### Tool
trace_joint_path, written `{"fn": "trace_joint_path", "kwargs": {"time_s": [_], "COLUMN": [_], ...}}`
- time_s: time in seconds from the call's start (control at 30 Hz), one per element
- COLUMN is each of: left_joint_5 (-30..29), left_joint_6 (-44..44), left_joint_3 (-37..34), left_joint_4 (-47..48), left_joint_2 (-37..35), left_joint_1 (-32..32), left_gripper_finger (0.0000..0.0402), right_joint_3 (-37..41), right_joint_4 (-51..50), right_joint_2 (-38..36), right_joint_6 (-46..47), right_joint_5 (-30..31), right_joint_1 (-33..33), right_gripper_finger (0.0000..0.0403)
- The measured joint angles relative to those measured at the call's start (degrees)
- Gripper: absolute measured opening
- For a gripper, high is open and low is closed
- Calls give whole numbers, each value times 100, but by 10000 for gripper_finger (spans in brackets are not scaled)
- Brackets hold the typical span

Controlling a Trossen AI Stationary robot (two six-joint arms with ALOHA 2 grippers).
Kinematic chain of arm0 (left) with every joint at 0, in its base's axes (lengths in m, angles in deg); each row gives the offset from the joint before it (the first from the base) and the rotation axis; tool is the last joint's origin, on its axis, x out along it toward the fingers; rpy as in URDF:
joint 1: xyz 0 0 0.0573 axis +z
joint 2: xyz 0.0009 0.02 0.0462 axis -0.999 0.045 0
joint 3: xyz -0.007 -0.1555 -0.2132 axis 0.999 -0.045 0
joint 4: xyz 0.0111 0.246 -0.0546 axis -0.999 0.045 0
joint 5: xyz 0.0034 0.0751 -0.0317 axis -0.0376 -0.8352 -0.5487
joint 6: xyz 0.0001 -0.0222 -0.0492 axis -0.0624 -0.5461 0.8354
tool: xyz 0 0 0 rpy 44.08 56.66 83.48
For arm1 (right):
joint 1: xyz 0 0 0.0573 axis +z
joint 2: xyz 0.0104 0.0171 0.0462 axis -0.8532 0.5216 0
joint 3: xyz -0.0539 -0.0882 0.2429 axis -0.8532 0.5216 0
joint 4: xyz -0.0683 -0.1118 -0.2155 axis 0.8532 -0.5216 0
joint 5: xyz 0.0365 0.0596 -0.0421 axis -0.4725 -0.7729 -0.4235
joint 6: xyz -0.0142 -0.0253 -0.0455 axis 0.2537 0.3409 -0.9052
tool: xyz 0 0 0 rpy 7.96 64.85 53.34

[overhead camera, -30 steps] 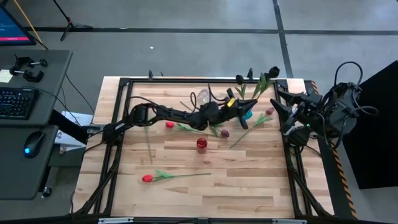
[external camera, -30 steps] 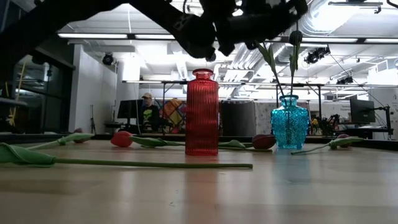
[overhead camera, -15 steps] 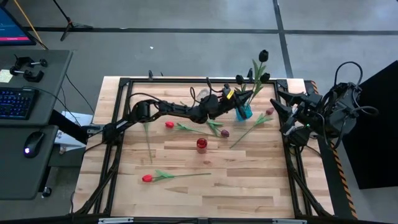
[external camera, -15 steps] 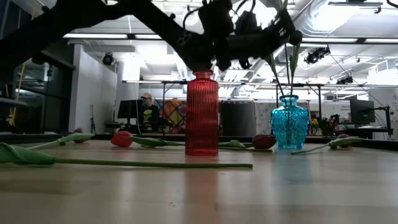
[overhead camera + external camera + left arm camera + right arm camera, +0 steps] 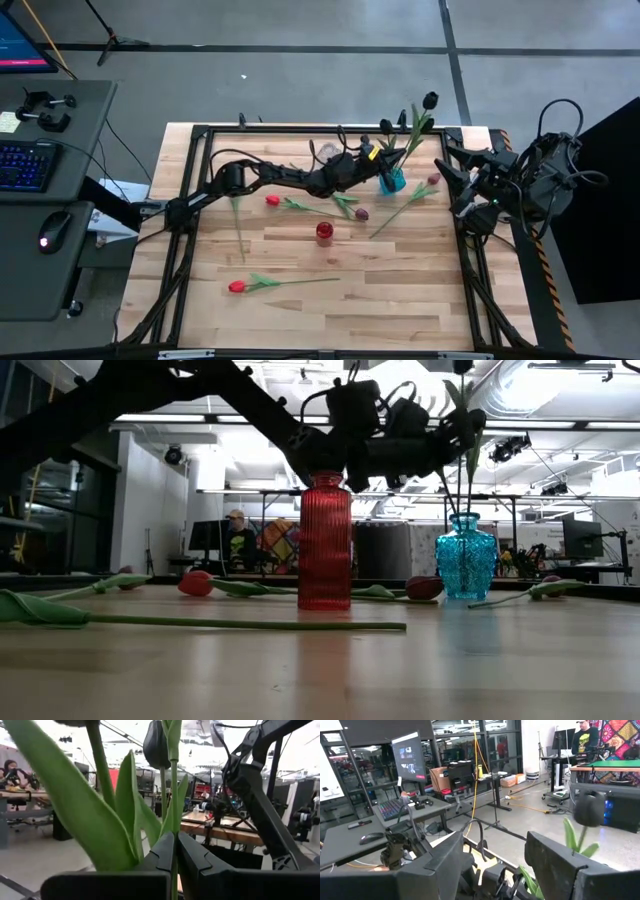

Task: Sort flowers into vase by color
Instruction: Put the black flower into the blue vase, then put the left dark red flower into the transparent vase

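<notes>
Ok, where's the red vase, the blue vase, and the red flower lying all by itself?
red vase [image 5: 325, 545], low view, middle of its ribbed body.
blue vase [image 5: 466, 560], low view, its round belly.
red flower [image 5: 237, 286], high view, its red head near the table's front.

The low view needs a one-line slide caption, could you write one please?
Left end effector holds a dark tulip upright above the blue vase, red vase alongside.
</notes>
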Motion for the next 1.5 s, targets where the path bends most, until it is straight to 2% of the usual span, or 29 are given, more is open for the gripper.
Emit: {"fn": "trace_joint_path", "kwargs": {"time_s": [0.3,0.57,0.8,1.5], "left_joint_5": [-149,-61,35,176], "left_joint_6": [55,404,96,116], "left_joint_3": [7,4,4,4], "left_joint_4": [-169,195,213,578], "left_joint_2": [75,73,70,22], "left_joint_1": [40,50,-33,-111], "left_gripper_finger": [0,0,7,153], "right_joint_3": [0,0,0,0], "right_joint_4": [28,50,51,66], "right_joint_2": [2,2,2,4], "right_joint_6": [48,48,46,46], "right_joint_5": [0,0,0,0], "right_joint_1": [0,0,0,0], "right_gripper_finger": [209,209,209,209]}}
